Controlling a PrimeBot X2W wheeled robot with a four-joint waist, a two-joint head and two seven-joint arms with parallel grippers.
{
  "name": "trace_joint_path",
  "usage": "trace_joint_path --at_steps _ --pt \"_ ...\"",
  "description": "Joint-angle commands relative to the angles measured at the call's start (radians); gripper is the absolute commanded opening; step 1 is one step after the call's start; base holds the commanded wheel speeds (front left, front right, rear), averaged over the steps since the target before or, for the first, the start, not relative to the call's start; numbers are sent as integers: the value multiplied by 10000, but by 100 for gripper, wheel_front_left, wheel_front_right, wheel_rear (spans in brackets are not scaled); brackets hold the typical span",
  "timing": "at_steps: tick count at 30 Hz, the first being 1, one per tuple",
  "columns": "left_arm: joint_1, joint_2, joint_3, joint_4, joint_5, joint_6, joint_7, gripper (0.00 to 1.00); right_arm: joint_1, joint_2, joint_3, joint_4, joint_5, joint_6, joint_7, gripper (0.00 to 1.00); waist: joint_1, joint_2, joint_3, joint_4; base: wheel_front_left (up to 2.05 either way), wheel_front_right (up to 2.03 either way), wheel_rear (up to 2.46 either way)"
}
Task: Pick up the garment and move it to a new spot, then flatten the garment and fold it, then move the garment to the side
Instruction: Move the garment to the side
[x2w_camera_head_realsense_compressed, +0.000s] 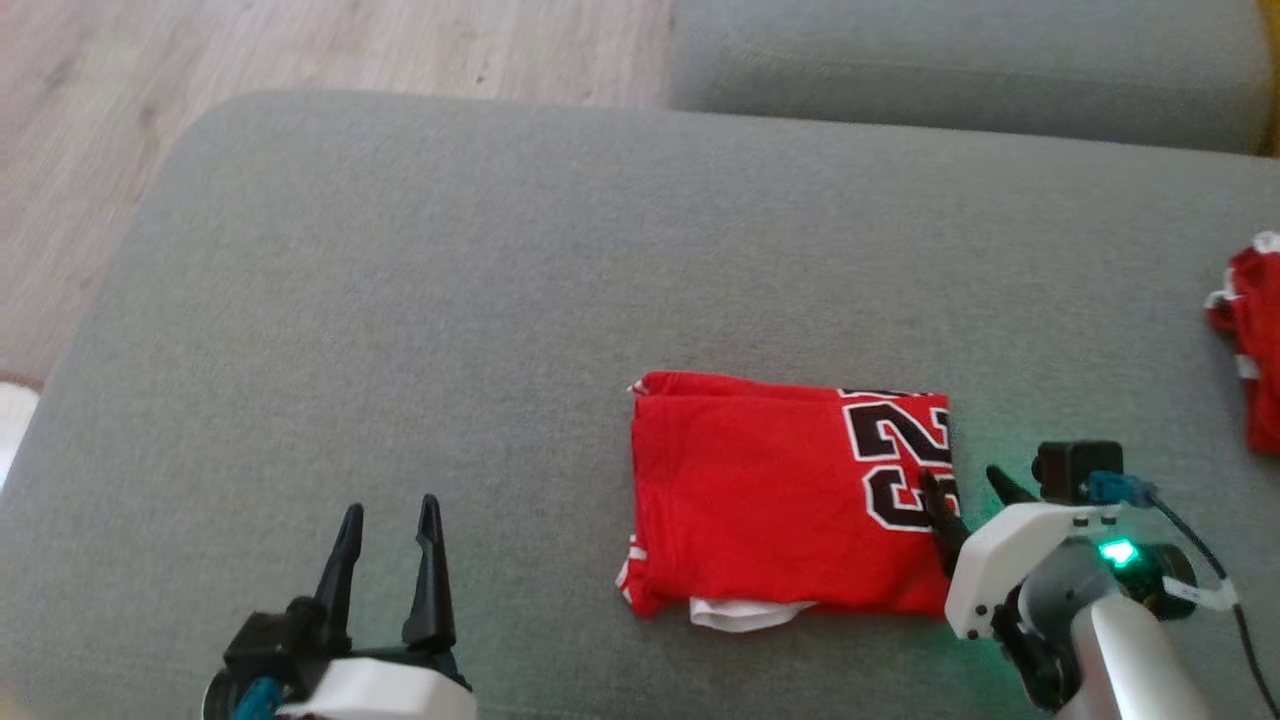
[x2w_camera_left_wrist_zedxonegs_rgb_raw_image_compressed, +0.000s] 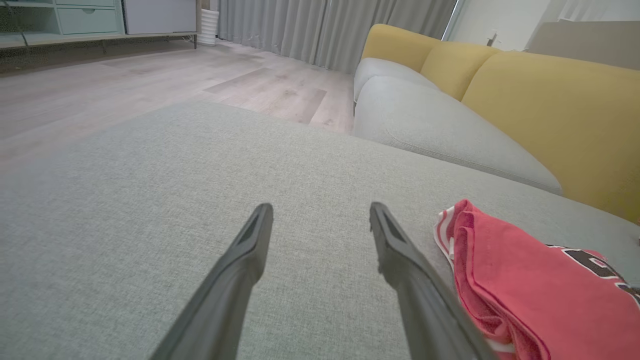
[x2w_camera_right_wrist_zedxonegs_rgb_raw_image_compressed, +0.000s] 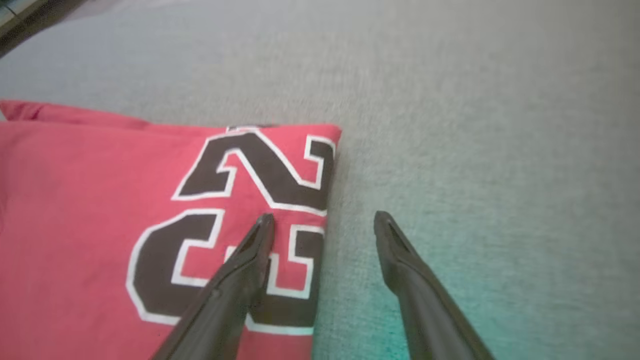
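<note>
A red garment (x2w_camera_head_realsense_compressed: 780, 490) with black and white numbers lies folded into a rectangle on the grey cushion (x2w_camera_head_realsense_compressed: 500, 300); a white tag edge sticks out at its near side. My right gripper (x2w_camera_head_realsense_compressed: 965, 482) is open at the garment's right edge: one finger rests over the printed numbers (x2w_camera_right_wrist_zedxonegs_rgb_raw_image_compressed: 250, 215), the other over bare cushion. In the right wrist view the garment (x2w_camera_right_wrist_zedxonegs_rgb_raw_image_compressed: 100, 225) takes up the left half. My left gripper (x2w_camera_head_realsense_compressed: 388, 520) is open and empty over the cushion, well to the garment's left. The left wrist view has the garment (x2w_camera_left_wrist_zedxonegs_rgb_raw_image_compressed: 525, 290) at lower right.
A second red cloth (x2w_camera_head_realsense_compressed: 1250, 340) lies at the cushion's right edge. Another grey seat cushion (x2w_camera_head_realsense_compressed: 950, 60) sits behind, with yellow backrests (x2w_camera_left_wrist_zedxonegs_rgb_raw_image_compressed: 550, 100). Wooden floor (x2w_camera_head_realsense_compressed: 300, 50) lies beyond the cushion's far and left edges.
</note>
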Motion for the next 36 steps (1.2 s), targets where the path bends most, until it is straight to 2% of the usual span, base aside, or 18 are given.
trace_joint_path --at_steps 1,5,6,7,8,9,11,17,30,36 --pt "-504 22 397 -233 129 -37 -122 100 -567 -48 221 -172 111 67 60 100 -1 0 262 260 0 0 0" --pt "-551 -86 519 -202 225 -105 -123 100 -693 -48 327 302 413 67 256 100 -1 0 446 406 0 0 0" --pt "-557 -113 547 -196 254 -124 -124 100 -731 -48 366 387 464 67 266 95 -1 0 473 424 0 0 0" --pt "-562 -139 575 -190 281 -142 -124 100 -772 -47 412 464 528 67 261 65 -1 0 498 434 0 0 0" --pt "-565 -163 607 -187 307 -160 -124 100 -815 -47 465 529 599 67 241 45 -1 0 519 433 0 0 0" --pt "-560 -182 646 -186 332 -175 -124 100 -863 -47 523 583 654 67 217 34 -1 0 540 415 0 0 0" --pt "-548 -210 703 -174 395 -204 -124 100 -985 -47 628 638 734 67 74 0 -1 0 580 316 0 0 0" --pt "-556 -223 828 -218 588 -289 -125 100 -1551 -56 481 653 691 67 -518 0 -1 0 729 -507 0 0 0" --pt "-1049 -47 761 -412 909 -383 -21 100 -2249 -536 -364 -199 576 67 -845 0 -1 0 1433 -3820 0 0 0" --pt "-1411 30 615 -394 1014 -457 150 100 -2460 -530 -455 -416 614 67 -841 0 -1 0 1649 -4680 0 0 0"
